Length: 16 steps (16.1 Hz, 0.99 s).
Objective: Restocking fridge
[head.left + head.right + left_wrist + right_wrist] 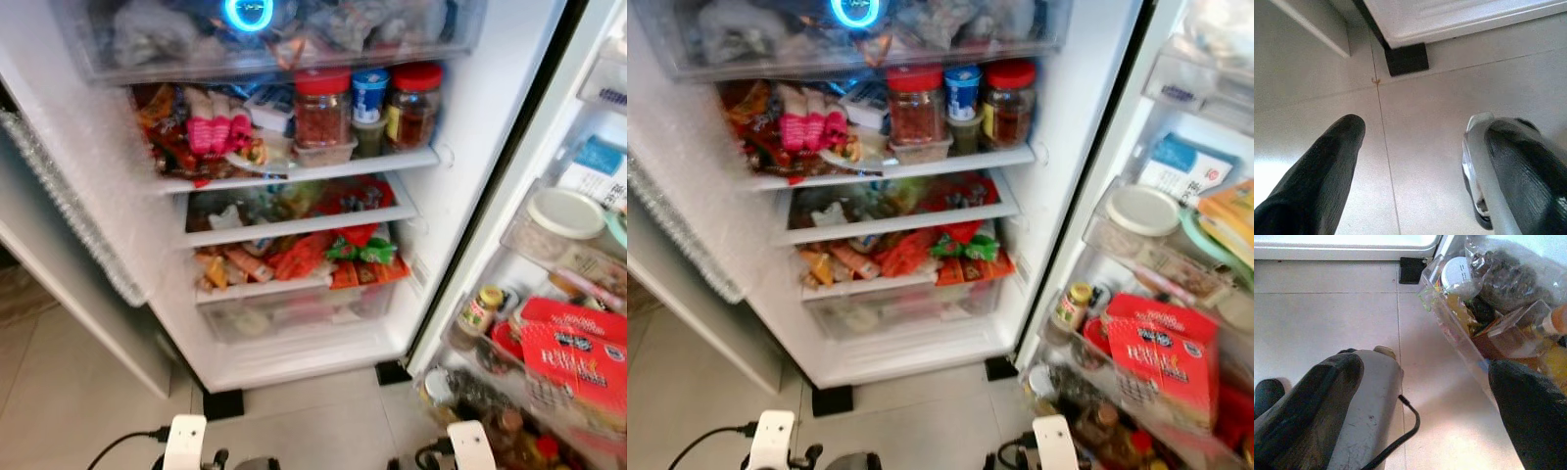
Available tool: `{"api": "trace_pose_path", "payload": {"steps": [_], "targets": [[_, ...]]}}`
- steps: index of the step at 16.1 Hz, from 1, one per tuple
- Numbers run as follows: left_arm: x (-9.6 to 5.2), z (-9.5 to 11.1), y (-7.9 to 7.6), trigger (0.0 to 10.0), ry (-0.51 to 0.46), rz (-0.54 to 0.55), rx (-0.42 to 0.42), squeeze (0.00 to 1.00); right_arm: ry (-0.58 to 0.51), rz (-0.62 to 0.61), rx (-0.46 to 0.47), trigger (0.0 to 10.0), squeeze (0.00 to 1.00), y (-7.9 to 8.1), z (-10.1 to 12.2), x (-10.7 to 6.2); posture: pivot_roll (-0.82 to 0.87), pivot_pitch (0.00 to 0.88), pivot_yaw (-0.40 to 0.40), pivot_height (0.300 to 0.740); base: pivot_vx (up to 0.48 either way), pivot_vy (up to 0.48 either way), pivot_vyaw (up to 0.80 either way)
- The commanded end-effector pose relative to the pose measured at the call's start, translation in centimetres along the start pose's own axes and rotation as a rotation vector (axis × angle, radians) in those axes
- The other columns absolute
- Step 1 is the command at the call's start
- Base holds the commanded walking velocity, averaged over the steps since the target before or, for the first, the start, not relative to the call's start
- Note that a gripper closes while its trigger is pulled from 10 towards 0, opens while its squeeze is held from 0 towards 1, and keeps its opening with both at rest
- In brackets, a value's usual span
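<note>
The fridge (470, 127) stands open in front of me, its shelves packed. Two red-lidded jars (322, 108) and a blue-capped tub (369, 96) sit on the upper shelf (294, 174) beside pink packets (217, 129). Snack bags (304, 257) fill the lower shelves above a clear drawer (294, 313). Both arms hang low near the floor. My left gripper (1425, 125) is open over bare tiles with nothing between its fingers. My right gripper (1425, 369) is open too, empty, close to the bottom door bin (1459, 333).
The open door on the right carries bins with a red box (573, 352), a white-lidded tub (563, 215) and a small bottle (477, 311). A cabinet panel (78, 323) juts out at left. Black fridge feet (223, 403) rest on the tiled floor (78, 411).
</note>
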<state>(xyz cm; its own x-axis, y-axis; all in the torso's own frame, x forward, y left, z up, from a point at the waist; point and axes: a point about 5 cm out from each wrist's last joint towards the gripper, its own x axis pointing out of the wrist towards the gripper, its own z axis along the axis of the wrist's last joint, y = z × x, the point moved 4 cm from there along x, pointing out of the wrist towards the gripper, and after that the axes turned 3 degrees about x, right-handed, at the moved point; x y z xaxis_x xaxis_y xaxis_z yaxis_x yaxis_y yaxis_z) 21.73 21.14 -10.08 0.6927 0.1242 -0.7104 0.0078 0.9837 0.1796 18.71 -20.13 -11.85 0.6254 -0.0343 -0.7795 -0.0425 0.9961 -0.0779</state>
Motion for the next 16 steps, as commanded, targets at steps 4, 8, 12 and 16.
{"api": "trace_pose_path", "payload": {"steps": [4,8,12,16], "targets": [[-0.2,-1.2,0.1,10.0,0.045,-0.006,0.012,0.0,0.183,0.038,0.001,10.0,0.0,1.2,-5.3,-1.3,-0.1,0.1,0.043,0.637,0.0,0.352,0.0],[-0.3,-1.5,-0.7,10.0,0.046,-0.065,0.077,0.0,0.183,0.036,0.003,10.0,0.0,1.2,-5.2,-1.3,-0.1,0.106,0.042,0.637,0.0,0.352,0.0],[-0.6,-2.8,-0.9,10.0,0.093,-0.055,0.071,0.0,0.181,0.034,0.005,10.0,0.0,1.1,-5.2,-1.3,-0.11,0.1,0.041,0.637,0.0,0.351,0.0],[-0.9,-3.7,-1.6,10.0,0.13,-0.041,0.049,0.0,0.183,0.032,0.002,10.0,0.0,1.0,-5.2,-1.3,-0.1,0.094,0.037,0.637,0.0,0.343,0.0]]}}
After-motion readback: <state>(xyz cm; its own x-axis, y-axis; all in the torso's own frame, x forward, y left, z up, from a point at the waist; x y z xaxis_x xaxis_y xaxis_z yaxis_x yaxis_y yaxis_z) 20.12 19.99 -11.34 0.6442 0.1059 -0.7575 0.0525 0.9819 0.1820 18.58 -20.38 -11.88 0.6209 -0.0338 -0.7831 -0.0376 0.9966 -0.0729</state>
